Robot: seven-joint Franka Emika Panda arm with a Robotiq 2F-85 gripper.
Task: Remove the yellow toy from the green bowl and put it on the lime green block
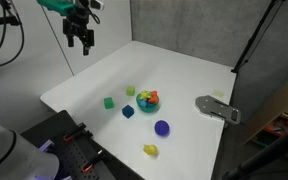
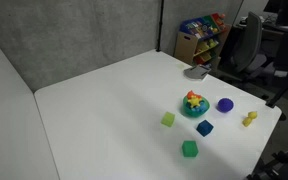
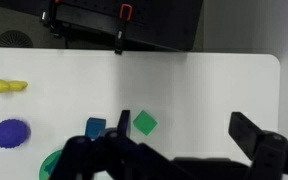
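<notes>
The green bowl [image 1: 147, 102] [image 2: 194, 109] sits mid-table and holds small coloured toys. A yellow bit [image 1: 144, 95] shows among them, its shape unclear. The lime green block [image 1: 130, 91] [image 2: 168, 119] lies beside the bowl. My gripper [image 1: 80, 38] hangs high above the table, well away from both, open and empty. In the wrist view its fingers [image 3: 184, 135] are spread over the table. There the bowl's rim [image 3: 50, 166] shows, and the lime block is hidden.
A darker green cube [image 1: 109, 102] [image 2: 189, 149] [image 3: 144, 123], a dark blue cube [image 1: 128, 112] [image 2: 204, 128] [image 3: 94, 127], a round blue-purple thing [image 1: 161, 127] [image 2: 225, 104] [image 3: 11, 133] and an oblong yellow toy [image 1: 150, 150] [image 2: 249, 119] [image 3: 6, 86] surround the bowl. A grey object [image 1: 217, 108] lies at a table edge.
</notes>
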